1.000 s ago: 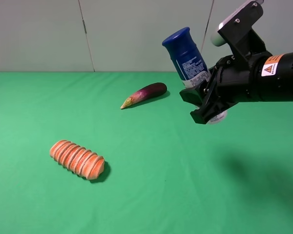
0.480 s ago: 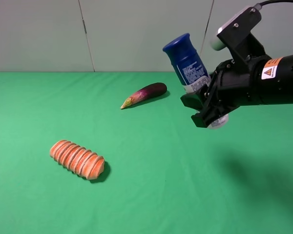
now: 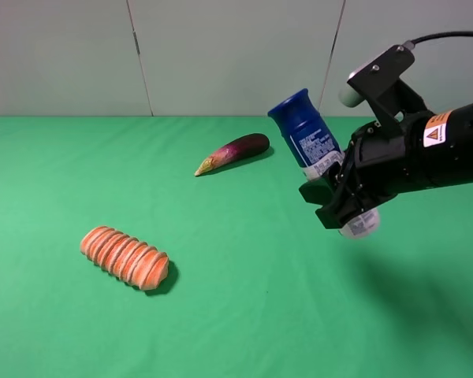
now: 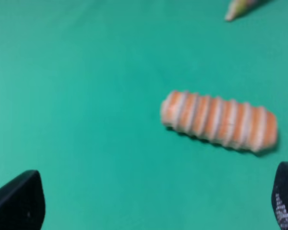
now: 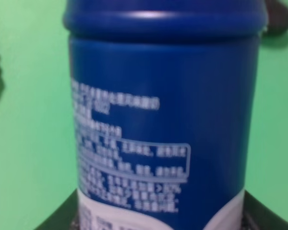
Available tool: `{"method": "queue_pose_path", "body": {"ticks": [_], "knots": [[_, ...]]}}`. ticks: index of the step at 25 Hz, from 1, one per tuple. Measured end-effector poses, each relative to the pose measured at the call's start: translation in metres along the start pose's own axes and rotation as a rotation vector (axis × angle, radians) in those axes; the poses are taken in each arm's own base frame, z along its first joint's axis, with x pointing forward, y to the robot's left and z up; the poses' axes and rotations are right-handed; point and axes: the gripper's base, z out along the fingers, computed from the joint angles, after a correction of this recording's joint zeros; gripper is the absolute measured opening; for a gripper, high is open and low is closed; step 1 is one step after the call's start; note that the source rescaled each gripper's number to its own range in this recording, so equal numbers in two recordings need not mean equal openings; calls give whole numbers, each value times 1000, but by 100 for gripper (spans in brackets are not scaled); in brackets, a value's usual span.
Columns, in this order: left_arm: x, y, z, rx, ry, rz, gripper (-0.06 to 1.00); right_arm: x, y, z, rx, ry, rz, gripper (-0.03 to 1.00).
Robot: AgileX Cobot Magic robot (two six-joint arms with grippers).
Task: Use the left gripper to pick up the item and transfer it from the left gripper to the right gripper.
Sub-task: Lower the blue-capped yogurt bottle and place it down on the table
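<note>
The spray can [image 3: 307,134], with its dark blue cap and white printed label, is held tilted in the air by my right gripper [image 3: 339,193], which is shut on its lower body. The arm carries an orange-and-white warning sticker. In the right wrist view the can [image 5: 163,120] fills the frame, with dark fingers [image 5: 57,220] at its base. My left gripper [image 4: 151,211] shows only in the left wrist view. Its fingertips [image 4: 19,201] are wide apart and empty above the green table.
An orange ribbed loaf [image 3: 124,257] lies at the front left of the green table [image 3: 244,315] and also shows in the left wrist view [image 4: 218,120]. A purple eggplant [image 3: 236,152] lies at the back centre.
My right gripper has moved down and slightly right with the spray can in it. The loaf and eggplant have not moved.
</note>
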Motion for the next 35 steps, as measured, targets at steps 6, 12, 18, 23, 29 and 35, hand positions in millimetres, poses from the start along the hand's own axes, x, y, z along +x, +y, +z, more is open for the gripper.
{"method": "queue_pose_path", "body": {"ticks": [6,12,18,23,29,35], "knots": [[0,-1,1,-57,-1,-39,90,11,-6,-1,-4,103,123,0],[0,-1,1,-58,-1,-40,90,22,-24,-4,39,171,232,0],[0,-1,1,-58,-1,-39,90,27,-41,-3,66,237,303,0],[0,-1,1,-58,-1,-39,89,9,-52,14,24,346,317,0],[0,-1,1,-58,-1,-39,88,-14,-66,39,-9,430,317,0],[0,-1,1,-58,-1,-39,88,-9,-75,71,-13,518,299,0]]}}
